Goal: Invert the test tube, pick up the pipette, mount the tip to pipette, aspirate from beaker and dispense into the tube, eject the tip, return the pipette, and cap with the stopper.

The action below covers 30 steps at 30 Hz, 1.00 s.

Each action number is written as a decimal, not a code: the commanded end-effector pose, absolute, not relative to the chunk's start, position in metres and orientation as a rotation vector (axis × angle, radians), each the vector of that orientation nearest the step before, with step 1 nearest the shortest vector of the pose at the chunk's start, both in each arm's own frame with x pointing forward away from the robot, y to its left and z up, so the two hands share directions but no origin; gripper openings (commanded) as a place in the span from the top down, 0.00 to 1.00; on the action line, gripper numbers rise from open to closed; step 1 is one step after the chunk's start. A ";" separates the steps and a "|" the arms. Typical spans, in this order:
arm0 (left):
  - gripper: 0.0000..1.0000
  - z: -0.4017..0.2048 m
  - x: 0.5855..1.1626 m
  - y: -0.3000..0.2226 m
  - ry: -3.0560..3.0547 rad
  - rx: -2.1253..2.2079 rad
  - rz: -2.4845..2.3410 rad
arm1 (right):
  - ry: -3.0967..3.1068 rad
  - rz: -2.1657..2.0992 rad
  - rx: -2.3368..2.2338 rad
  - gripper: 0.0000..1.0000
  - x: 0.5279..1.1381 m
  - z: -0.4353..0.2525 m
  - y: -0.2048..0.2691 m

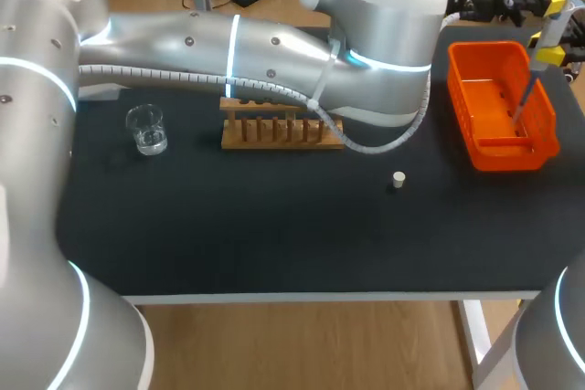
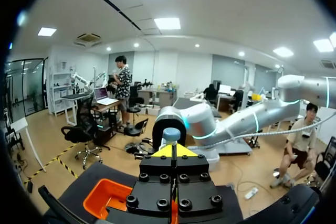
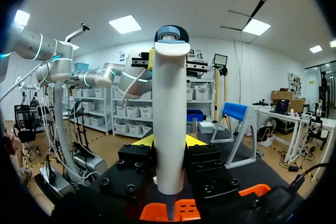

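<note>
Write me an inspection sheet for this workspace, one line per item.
Surface: black table, bearing five things.
Job's things: beaker left of wooden rack; stopper alone towards the front; pipette upright, tip down over the orange basket.
Clutter: whitish box at the back left, partly behind the arm.
Tools: right tool shut on pipette; left tool shut, at the pipette's top.
Cables: grey hose along left arm crosses the rack's right end in head view.
Surroundings: nothing seen reaching over the table.

No readable text, numbers or labels on any of the tabletop [image 1: 274, 216] stuff, as far as I can tell. The glass beaker [image 1: 146, 129], wooden rack [image 1: 279, 127], orange basket [image 1: 508, 154] and pipette [image 3: 170, 119] all show no legible print.
</note>
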<state>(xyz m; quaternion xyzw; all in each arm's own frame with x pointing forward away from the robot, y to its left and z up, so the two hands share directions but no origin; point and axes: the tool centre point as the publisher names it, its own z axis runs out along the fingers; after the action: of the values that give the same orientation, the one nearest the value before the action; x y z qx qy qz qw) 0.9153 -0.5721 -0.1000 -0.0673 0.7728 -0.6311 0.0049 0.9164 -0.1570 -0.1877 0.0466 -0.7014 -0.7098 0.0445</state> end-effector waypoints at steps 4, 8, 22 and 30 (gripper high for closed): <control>1.00 -0.113 0.913 -0.577 2.254 -0.232 -2.137 | -2.140 -2.167 0.150 1.00 0.918 -0.185 -0.158; 1.00 -0.115 0.913 -0.577 2.251 -0.238 -2.136 | -2.140 -2.167 0.150 1.00 0.918 -0.185 -0.158; 1.00 -0.121 0.914 -0.576 2.255 -0.232 -2.134 | -2.140 -2.167 0.150 1.00 0.918 -0.185 -0.158; 1.00 -0.125 0.915 -0.576 2.260 -0.232 -2.139 | -2.140 -2.167 0.150 1.00 0.918 -0.185 -0.158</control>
<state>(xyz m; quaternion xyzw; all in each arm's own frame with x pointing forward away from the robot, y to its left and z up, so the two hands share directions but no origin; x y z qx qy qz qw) 0.9147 -0.5710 -0.1098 -0.0735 0.7844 -0.6159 0.0028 0.9159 -0.1578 -0.1935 0.0460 -0.7013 -0.7101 0.0438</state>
